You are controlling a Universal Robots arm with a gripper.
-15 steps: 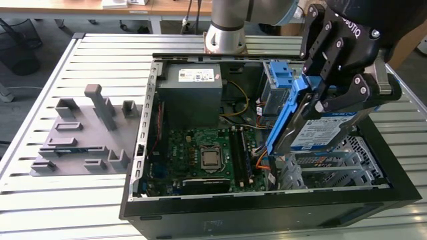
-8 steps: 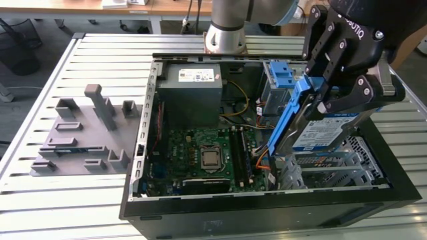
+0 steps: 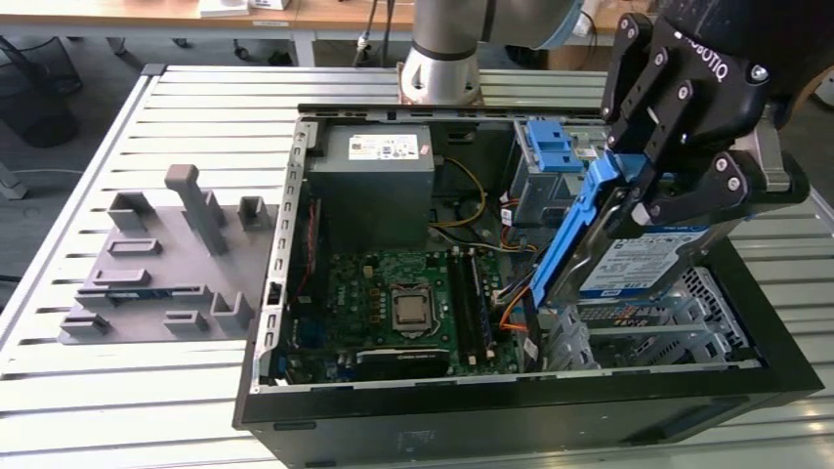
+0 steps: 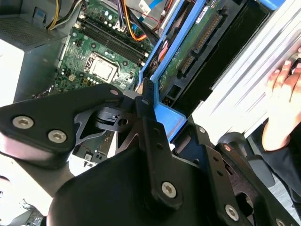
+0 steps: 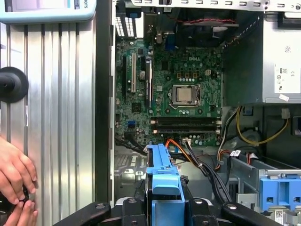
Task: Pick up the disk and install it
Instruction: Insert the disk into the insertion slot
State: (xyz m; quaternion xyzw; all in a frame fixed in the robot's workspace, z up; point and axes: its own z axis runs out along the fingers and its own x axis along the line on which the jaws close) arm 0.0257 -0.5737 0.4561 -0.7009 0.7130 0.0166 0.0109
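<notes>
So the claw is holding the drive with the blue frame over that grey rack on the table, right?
Not quite. The gripper does hold the disk, but over the open computer case, not over the grey rack, which stands apart at the exterior view's left. The exterior view shows this.

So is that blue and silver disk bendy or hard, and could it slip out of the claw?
Probably hard, not bendy: the disk stands straight on edge in the claw without drooping. Likely heavy for its size, as its body looks metal. It might slip: the claw pinches its smooth blue bracket.
</notes>
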